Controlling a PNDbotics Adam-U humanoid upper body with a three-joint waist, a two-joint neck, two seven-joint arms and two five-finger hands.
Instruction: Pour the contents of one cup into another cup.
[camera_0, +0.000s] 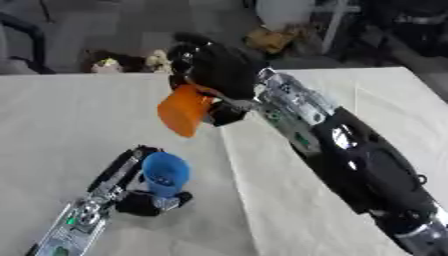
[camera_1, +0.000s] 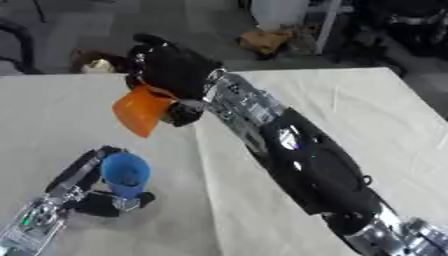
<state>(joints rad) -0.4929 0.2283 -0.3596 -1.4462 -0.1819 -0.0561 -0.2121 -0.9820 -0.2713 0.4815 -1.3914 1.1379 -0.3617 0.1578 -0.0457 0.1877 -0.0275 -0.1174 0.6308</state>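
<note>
An orange cup (camera_0: 184, 110) hangs in the air above the table, tilted with its mouth down and to the left. My right hand (camera_0: 210, 67) is shut on it from the upper right. Below and a little left of it, a blue cup (camera_0: 164, 173) stands upright on the white cloth. My left hand (camera_0: 131, 186) is shut on the blue cup, its fingers wrapped round the cup's far left side and its thumb at the base. I can see something dark inside the blue cup, but cannot see what is inside the orange cup.
The white cloth covers the table (camera_0: 52, 130), with a fold line running down the middle. My right forearm (camera_0: 350, 150) crosses the right half diagonally. Beyond the far edge lie small items on the floor (camera_0: 122, 62) and furniture legs (camera_0: 337, 25).
</note>
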